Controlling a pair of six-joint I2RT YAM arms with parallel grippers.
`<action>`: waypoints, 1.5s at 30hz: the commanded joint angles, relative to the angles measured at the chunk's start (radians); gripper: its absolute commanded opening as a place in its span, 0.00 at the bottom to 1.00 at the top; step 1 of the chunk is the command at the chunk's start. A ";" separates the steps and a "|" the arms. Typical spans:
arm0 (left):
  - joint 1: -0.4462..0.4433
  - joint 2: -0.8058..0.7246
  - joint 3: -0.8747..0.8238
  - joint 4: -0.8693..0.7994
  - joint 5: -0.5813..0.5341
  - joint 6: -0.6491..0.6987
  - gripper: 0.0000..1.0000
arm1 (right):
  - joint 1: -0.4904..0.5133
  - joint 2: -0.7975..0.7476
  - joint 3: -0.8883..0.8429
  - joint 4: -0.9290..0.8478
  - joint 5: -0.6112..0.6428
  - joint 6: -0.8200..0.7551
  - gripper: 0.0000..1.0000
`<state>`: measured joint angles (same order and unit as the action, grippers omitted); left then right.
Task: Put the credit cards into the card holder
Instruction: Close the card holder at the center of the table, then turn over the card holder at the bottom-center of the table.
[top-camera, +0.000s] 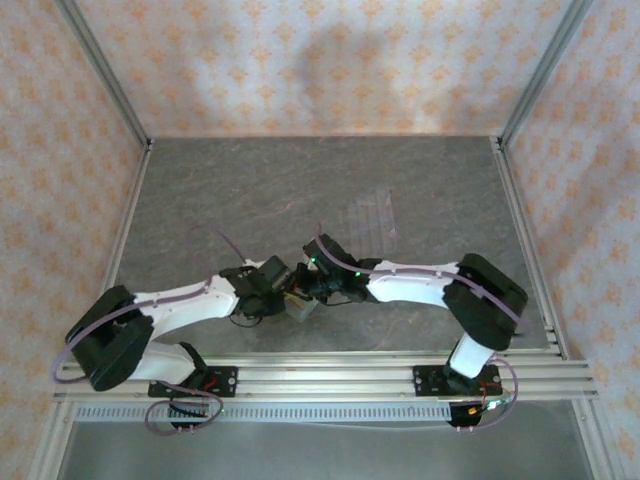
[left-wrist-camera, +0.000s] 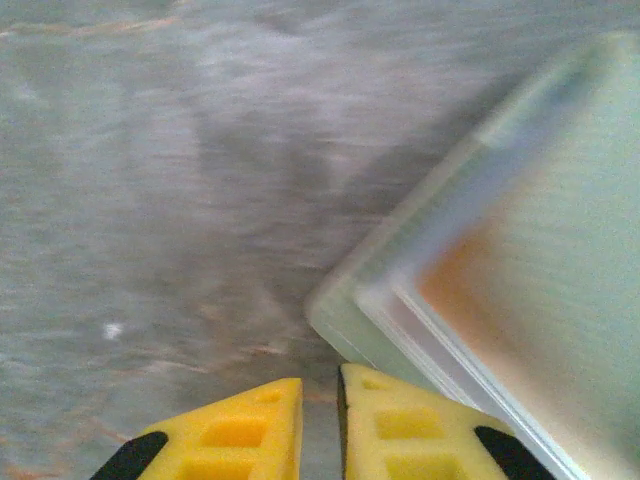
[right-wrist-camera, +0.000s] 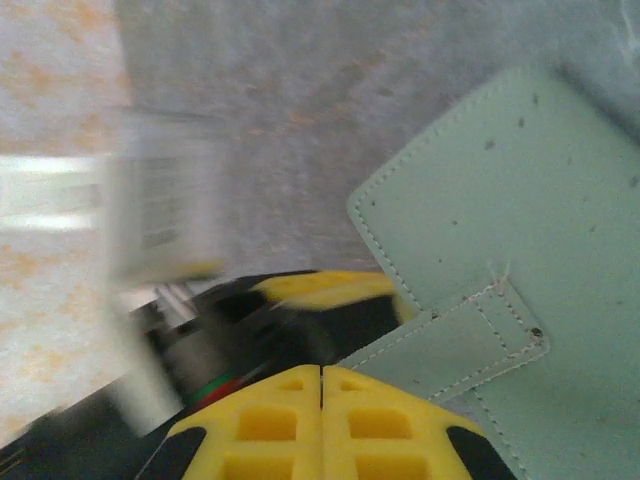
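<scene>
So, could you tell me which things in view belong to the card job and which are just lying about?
Belongs to the job: the green card holder; an orange patch inside it, probably a card, though blurred.
Lying about: the clear ridged tray.

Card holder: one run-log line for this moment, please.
left gripper: slightly open, beside card holder corner | right gripper: shut, next to snap tab | card holder: between both grippers | clear tray: farther back
</scene>
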<state>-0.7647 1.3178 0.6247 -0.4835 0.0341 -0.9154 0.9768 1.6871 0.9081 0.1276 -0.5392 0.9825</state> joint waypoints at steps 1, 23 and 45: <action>-0.028 -0.124 0.003 0.080 -0.078 -0.050 0.23 | 0.008 0.052 -0.008 -0.092 0.069 -0.008 0.02; 0.067 -0.120 0.354 -0.268 -0.027 0.075 0.32 | -0.153 -0.133 0.245 -0.694 0.032 -0.403 0.58; 0.062 0.283 0.392 -0.112 0.067 0.116 0.17 | -0.128 0.078 0.144 -0.565 0.117 -0.424 0.30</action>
<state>-0.7040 1.5723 1.0447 -0.6239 0.0940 -0.8101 0.8436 1.7576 1.0649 -0.4355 -0.4671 0.5529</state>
